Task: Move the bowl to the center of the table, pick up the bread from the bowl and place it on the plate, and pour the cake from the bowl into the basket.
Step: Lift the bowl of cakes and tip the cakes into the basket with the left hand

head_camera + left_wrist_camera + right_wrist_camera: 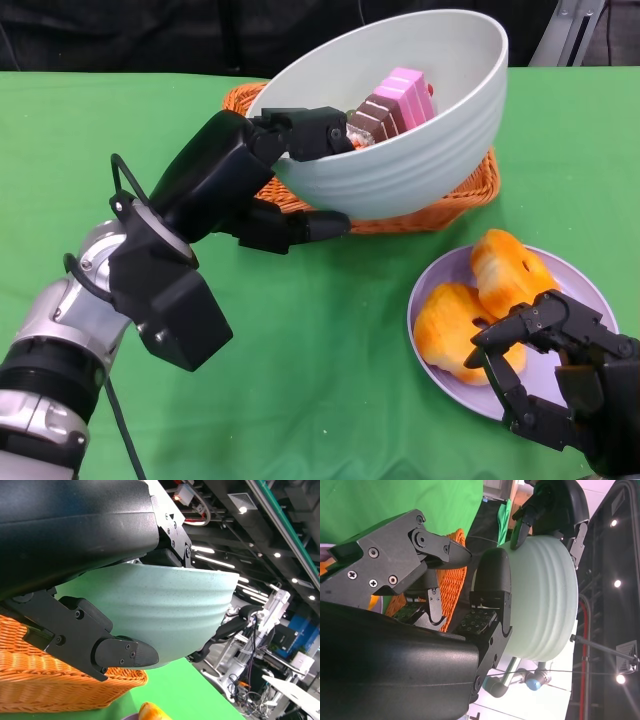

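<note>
My left hand (262, 175) grips the near rim of the pale green bowl (420, 150) and holds it tilted above the orange wicker basket (470, 190). A pink and brown striped cake (395, 103) lies inside the bowl against the fingers. The left wrist view shows the bowl's ribbed outside (165, 610) over the basket (55, 680). Two orange bread pieces (480, 300) lie on the purple plate (585, 290) at the lower right. My right hand (560, 375) hovers over the plate's near side, fingers closed, holding nothing. The right wrist view shows the bowl (545, 595) from the side.
Green cloth (300, 380) covers the table, with bare cloth between my two arms and at the left. The basket stands at the far middle, close to the plate's far edge. Lab equipment and ceiling lights show beyond the table in the wrist views.
</note>
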Robot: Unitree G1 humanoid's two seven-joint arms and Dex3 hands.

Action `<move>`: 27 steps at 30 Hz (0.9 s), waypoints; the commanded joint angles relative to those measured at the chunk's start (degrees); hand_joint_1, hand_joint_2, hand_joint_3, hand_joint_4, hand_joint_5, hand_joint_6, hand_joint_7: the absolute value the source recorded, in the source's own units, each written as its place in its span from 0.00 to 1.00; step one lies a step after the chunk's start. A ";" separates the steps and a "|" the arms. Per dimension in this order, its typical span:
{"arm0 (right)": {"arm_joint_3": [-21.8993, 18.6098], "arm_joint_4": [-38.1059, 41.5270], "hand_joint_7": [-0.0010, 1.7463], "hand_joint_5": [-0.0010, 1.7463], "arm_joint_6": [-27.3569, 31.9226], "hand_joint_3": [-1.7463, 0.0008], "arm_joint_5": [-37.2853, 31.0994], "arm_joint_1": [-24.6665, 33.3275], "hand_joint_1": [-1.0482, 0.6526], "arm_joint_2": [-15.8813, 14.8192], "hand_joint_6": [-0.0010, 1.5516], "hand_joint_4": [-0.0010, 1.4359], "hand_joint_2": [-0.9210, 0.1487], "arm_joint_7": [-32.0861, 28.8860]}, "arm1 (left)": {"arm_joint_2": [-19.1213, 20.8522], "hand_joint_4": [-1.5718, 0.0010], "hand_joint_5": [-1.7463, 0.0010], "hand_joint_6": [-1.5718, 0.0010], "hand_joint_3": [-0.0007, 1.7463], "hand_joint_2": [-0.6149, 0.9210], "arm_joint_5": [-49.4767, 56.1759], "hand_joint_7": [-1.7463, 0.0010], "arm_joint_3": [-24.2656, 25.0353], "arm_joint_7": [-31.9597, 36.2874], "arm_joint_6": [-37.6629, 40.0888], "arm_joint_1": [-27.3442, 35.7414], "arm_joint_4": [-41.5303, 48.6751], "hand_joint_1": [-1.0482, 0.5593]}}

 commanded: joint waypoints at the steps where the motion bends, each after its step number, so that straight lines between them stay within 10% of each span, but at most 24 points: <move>1: 0.25 -0.51 0.64 0.76 -0.34 0.45 0.54 0.41 0.55 0.00 0.48 0.56 0.39 -0.13 | -0.15 0.58 0.00 0.59 0.39 0.92 0.34 0.21 0.87 1.95 -0.78 -2.58 0.65 0.56; 27: 0.64 2.29 0.67 0.75 -1.73 0.44 -3.15 -0.16 0.53 0.05 0.47 0.56 0.40 -2.60 | -6.45 0.59 0.00 0.60 0.52 0.86 -6.06 0.17 1.99 -2.94 1.96 -9.08 9.08 0.56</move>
